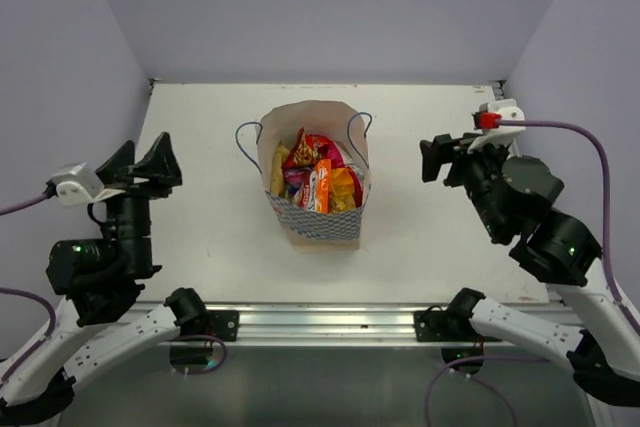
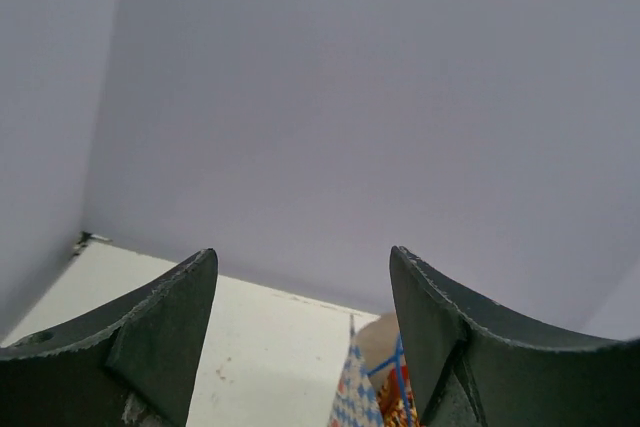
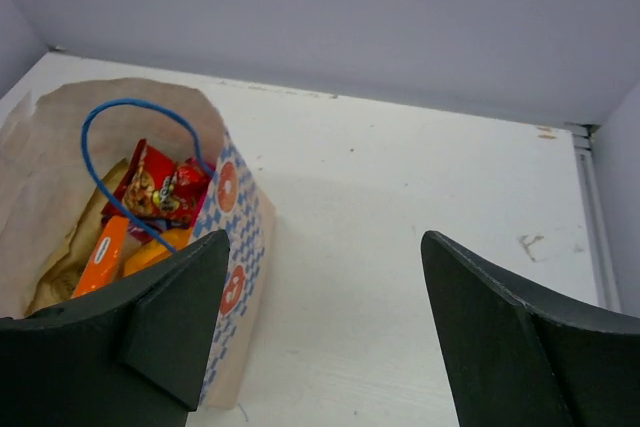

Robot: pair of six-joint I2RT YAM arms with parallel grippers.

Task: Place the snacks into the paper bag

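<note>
The paper bag [image 1: 318, 219] stands upright mid-table with its blue-checkered band and blue cord handles. Inside it lie the snacks: a red packet [image 1: 312, 151], an orange packet [image 1: 321, 185], a yellow-orange pouch [image 1: 343, 187] and magenta and tan foil. My left gripper [image 1: 142, 163] is open and empty, raised left of the bag. My right gripper [image 1: 437, 158] is open and empty, right of the bag. The right wrist view shows the bag [image 3: 232, 247] with the red packet [image 3: 155, 187] and orange packet [image 3: 102, 255] inside. The left wrist view shows only a corner of the bag [image 2: 356, 399].
The white table [image 1: 200, 237] is walled by lilac panels at the back and sides. A metal rail [image 1: 320, 319] runs along the near edge by both arm bases. A purple cable [image 1: 575, 129] loops off the right wrist.
</note>
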